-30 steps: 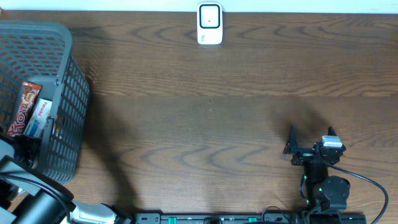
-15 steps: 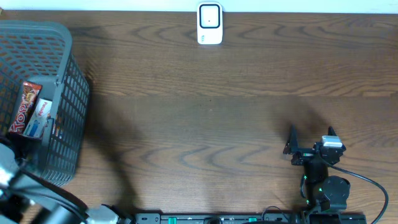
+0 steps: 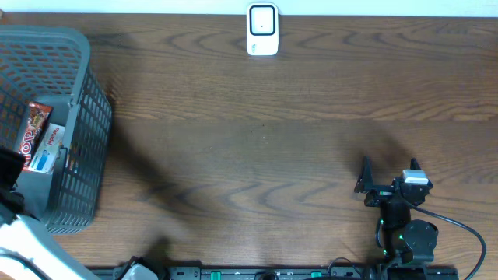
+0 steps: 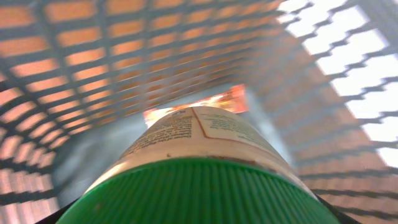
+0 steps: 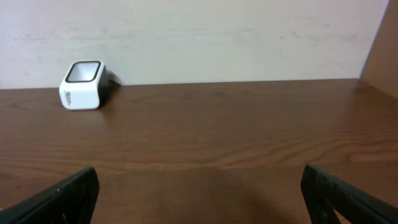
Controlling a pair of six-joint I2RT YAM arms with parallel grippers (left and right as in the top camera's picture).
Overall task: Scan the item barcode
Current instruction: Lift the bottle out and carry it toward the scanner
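Overhead. Brown wooden table [image 3: 257,132]. The white scanner [image 3: 262,29] stands at the middle of the far edge, with nothing around it. The grey mesh basket [image 3: 82,93] sits at the left edge, towards the far left corner. Inside it a red bar [image 3: 33,128] lies beside a white and blue pack [image 3: 50,144], and the two are touching. The left arm [image 3: 23,241] comes in at the near left corner. A dark part at the frame's left edge, above the basket, looks like the left gripper [image 3: 9,167]; its jaws are not visible from here. The right gripper [image 3: 389,165] rests near the near edge on the right side, well apart from scanner and basket. Its jaws are spread wide with nothing between them.

Left wrist. The camera looks down into the basket, with mesh walls on all sides. A bottle [image 4: 199,140] fills the lower frame, its green ribbed cap [image 4: 199,193] closest to the lens and its cream label [image 4: 186,127] pointing away. A red-orange wrapper [image 4: 214,101] shows just past its far end. The fingers are barely in frame, but they grip the bottle.

Right wrist. Both black fingers [image 5: 68,193] sit at the lower corners, far apart, with only bare table between them. The scanner stands at the far edge on the left, against the pale wall [image 5: 217,37].
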